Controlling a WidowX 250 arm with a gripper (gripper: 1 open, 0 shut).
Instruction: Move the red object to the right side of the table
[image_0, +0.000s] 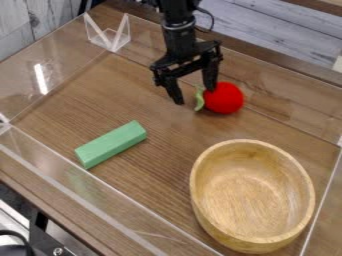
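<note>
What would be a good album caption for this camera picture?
Open gripper poised just left of the red toy fruit on a wooden table, with green block and wooden bowl nearby.

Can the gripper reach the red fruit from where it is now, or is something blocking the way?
Probably yes. The gripper is open, points down, and hangs just left of the red fruit. Nothing lies between them; the green block and wooden bowl sit well apart, nearer the camera.

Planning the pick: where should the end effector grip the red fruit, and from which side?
Probably across the round body of the red fruit, coming from above. It sits free on the table; the open end effector already points down beside its leafy stem.
</note>
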